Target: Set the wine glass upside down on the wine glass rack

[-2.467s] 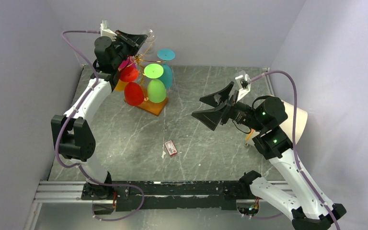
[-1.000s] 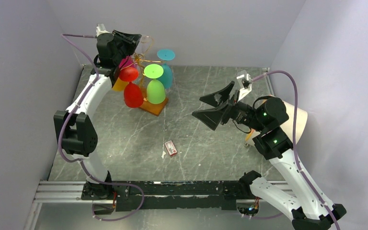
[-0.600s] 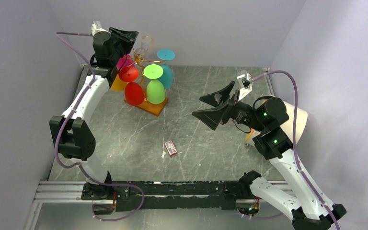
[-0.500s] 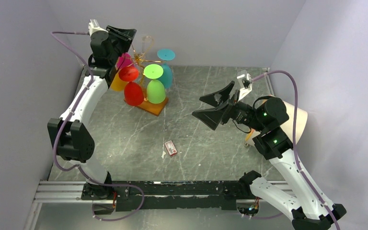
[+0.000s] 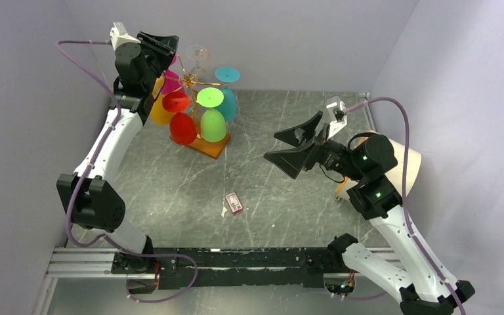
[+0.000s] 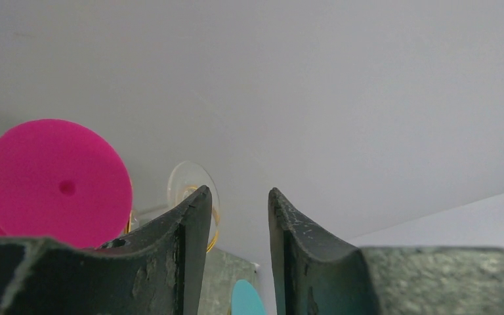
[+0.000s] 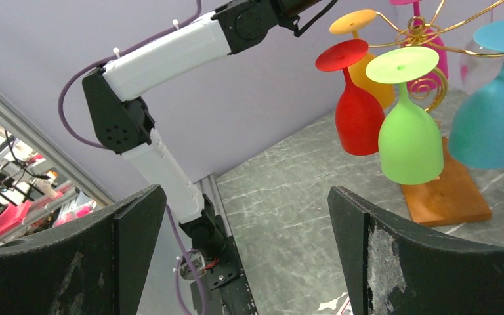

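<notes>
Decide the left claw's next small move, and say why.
Probably draw the left claw back, clear of the wine glass rack: its jaws stand apart and empty, and the clear wine glass appears to hang foot-up on the rack.

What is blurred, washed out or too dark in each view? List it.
Top external: even soft light, sharp, but the transparent wine glass on the gold wire rack nearly vanishes against the pale wall. Left wrist: the flat magenta disc foot looks slightly soft. Right wrist: black pincer dim, lime-green wine glass crisp.
</notes>
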You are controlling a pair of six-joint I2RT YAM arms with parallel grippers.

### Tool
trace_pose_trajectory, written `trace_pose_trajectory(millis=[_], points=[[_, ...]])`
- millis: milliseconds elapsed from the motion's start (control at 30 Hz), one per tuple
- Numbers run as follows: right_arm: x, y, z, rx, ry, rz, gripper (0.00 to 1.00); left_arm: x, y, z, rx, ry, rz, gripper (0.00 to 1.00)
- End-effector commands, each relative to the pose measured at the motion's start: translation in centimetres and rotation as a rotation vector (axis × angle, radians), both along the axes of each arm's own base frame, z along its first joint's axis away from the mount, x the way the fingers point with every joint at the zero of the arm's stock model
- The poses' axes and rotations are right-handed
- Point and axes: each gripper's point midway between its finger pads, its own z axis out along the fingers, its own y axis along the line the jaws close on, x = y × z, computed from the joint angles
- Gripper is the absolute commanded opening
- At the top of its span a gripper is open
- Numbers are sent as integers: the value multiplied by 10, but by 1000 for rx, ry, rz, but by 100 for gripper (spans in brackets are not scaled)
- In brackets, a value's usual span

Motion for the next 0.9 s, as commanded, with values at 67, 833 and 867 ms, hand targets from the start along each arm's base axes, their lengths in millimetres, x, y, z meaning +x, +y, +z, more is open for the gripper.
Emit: trace_pose_trajectory(millis=[67,833,867], points=[[2,-4,-3,-15,-21,-32,100,-28,4,35,171,-99,41,45],[54,-59,-48,-133,137,-492,100,-218,-9,20,706,-224,-261,100],[54,-60,-50,-137,139,-497,100,-226,-11,16,714,-224,-284,100]])
